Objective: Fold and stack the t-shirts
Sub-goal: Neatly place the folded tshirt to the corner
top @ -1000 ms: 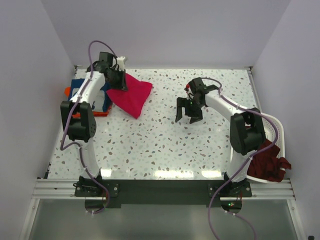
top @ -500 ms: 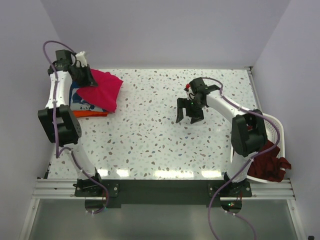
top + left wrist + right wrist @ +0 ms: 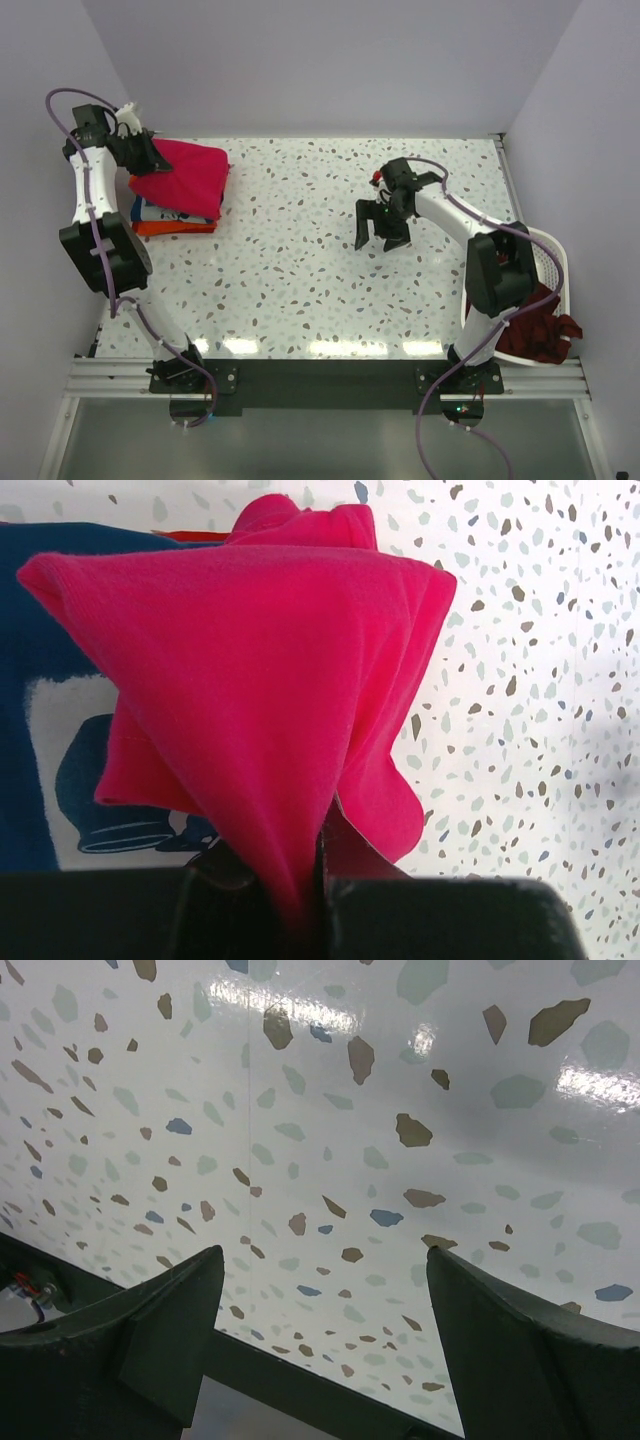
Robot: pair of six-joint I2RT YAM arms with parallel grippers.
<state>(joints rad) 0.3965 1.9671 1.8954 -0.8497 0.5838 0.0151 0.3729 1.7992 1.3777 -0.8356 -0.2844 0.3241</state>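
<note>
1. At the table's far left corner, the left gripper pinches one edge of the folded crimson-pink shirt, which drapes over the navy shirt and the orange shirt.
2. The cloth is soft and light, so it will likely sag unless gripped along a folded edge.
3. A second ago the pink shirt lay further right. The right gripper hangs wide and empty, unchanged.

Pink shirt, pinched in my left claw, drapes over navy shirt on orange shirt, table far-left corner; maroon shirts heaped at its right edge.
</note>
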